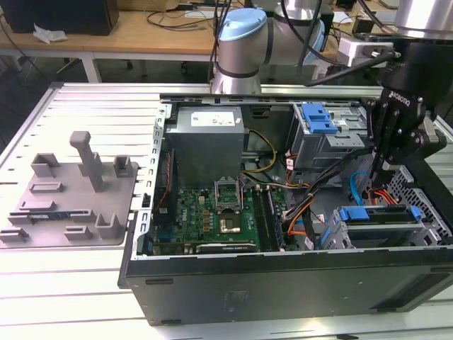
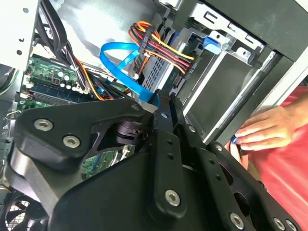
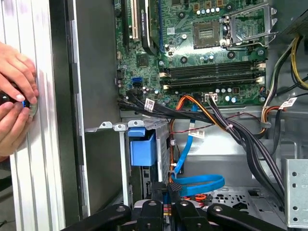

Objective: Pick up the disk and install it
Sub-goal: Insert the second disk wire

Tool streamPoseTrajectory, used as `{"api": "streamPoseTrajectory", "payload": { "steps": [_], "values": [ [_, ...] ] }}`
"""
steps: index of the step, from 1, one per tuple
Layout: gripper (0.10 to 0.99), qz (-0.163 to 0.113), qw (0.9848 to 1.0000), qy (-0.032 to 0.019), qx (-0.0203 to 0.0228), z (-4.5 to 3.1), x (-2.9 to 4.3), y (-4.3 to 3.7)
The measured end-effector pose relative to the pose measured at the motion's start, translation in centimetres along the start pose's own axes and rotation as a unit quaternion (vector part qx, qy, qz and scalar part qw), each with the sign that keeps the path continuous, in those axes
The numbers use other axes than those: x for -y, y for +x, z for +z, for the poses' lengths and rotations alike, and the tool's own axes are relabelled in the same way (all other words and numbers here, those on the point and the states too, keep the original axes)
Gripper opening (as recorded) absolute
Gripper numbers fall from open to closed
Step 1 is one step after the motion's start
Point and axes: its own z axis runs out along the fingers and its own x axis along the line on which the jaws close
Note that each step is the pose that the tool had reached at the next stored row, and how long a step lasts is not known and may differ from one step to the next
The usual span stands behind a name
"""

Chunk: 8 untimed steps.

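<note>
I'm hanging over the open case (image 1: pixel 283 283), my pincer (image 1: pixel 384 168) with fingers closed on something thin, probably a cable, tips down among the cables (image 1: pixel 364 188). The disk (image 1: pixel 379 216) lies just below me, towards the near side, in the lower bay, its long axis running left to right in the exterior view.

Work surface: ribbed grey metal bench (image 1: pixel 85 113), evenly lit | Behind bench: wooden desk (image 1: pixel 106 39) on white legs, strewn with cables | Desk far edge, exterior view's left: dark box (image 1: pixel 64 14), crumpled white paper (image 1: pixel 48 33) beside it
</note>
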Motion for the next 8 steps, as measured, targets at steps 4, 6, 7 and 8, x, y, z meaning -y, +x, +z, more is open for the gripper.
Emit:
{"api": "streamPoseTrajectory", "payload": {
  "steps": [4, 6, 7, 8],
  "values": [
    [0.161, 0.000, 1.0000, -0.0005, 0.0093, -0.05, 0.09, 0.64],
    [0.161, 0.000, 0.9998, -0.0011, 0.0201, 0.02, 0.18, 1.05],
    [0.161, 0.001, 0.9997, -0.0014, 0.0252, 0.05, 0.21, 1.17],
    [0.161, 0.001, 0.9995, -0.0017, 0.0307, 0.08, 0.23, 1.29]
  ]
}}
